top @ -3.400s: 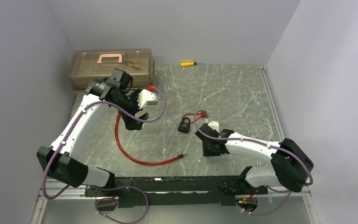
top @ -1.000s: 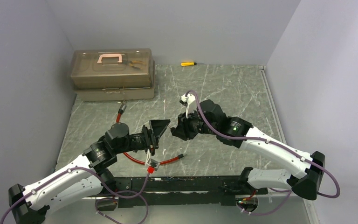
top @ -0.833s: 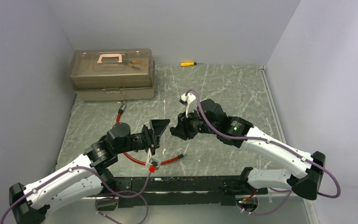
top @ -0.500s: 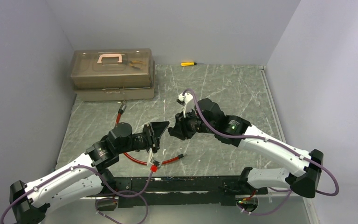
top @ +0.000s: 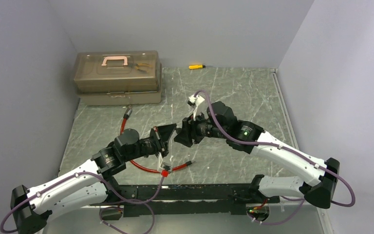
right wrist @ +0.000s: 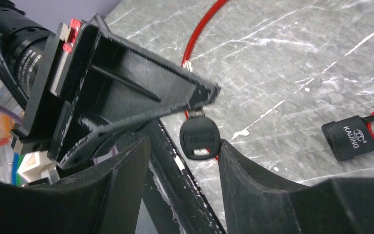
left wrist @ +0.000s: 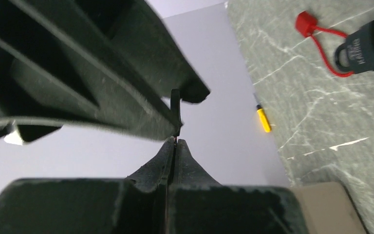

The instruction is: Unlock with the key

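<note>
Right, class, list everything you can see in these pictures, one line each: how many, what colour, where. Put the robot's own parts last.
toolbox: one, brown with a pink handle, back left of the table
screwdriver: one, yellow, back edge of the table
cable: one, red, on the table, partly under the left arm
padlock: one, black with a red cord through its loop, lying on the table
key: one, black head, held up between the two claws
table: one, grey-green marbled
arms: two, white, near edge
left claw: one, black, shut on the key's blade
right claw: one, black, open around the key's head
</note>
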Controlling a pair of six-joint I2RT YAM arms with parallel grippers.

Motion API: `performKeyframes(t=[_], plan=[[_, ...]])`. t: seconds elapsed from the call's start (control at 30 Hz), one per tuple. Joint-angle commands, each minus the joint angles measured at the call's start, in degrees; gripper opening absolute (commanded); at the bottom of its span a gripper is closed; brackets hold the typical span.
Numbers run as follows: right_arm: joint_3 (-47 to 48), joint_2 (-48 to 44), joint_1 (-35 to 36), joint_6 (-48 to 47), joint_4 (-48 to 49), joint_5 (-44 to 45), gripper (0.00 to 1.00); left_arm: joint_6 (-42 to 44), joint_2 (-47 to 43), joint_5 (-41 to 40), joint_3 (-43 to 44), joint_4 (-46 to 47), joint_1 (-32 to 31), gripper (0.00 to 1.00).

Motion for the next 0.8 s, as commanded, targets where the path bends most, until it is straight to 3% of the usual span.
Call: performKeyframes(t=[0.0,0.2,0.4,0.6,0.77], plan=[[-3.07,-4.76,-4.56,4.55,6.58,-7.1,0.57,-0.49,-1.06,-3.4,-1.86,11.24,-0.38,0.0],[-12.11,-7.19,-17.01,14.76,19.08,-26.37,0.58,3.54,-2.04,-5.18,-7.23,21.83,-1.13,0.0],[-15.1,-4.77,-20.06,25.03,33.14,-39.39,0.6,5.84,-1.32,-6.06,-8.94,25.62,-1.74,0.0],[-16.09,-3.48,-20.54,28.7,39.5,-41.41,0.59,6.86,-1.12,-6.2,-9.16,26.3,-1.92,0.0],[-16.23,-1.7,-20.62,30.78,42.33,-41.32,0.53,7.9,-0.91,-6.1,-9.6,27.0,-2.1,0.0]])
